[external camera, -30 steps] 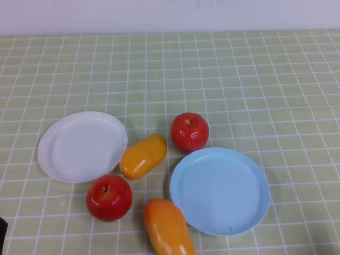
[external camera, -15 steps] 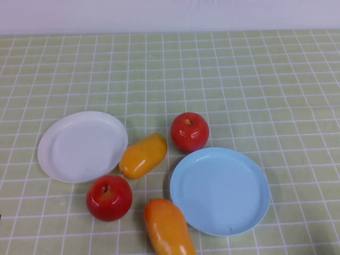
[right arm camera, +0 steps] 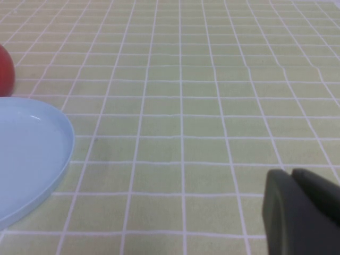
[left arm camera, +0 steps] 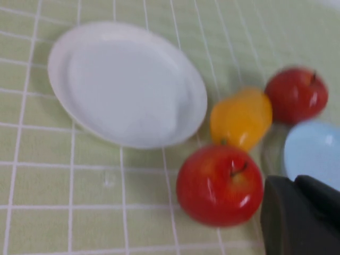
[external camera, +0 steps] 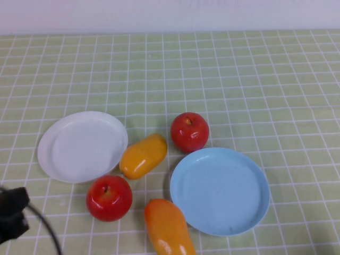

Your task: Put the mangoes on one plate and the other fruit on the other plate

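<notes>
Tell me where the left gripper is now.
High view: left gripper sits at the table's near-left edge, below the white plate, left of the nearer apple.

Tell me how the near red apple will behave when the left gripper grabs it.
The near apple looks round and glossy, so it may roll or slip. It seems rigid. The left gripper is beside it; the right gripper is by the blue plate.

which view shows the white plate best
The high view: the whole white plate shows, empty, with an apple just off its near rim. The left wrist view shows it too, close and whole. The right wrist view misses it, showing only the blue plate edge and part of a red apple.
</notes>
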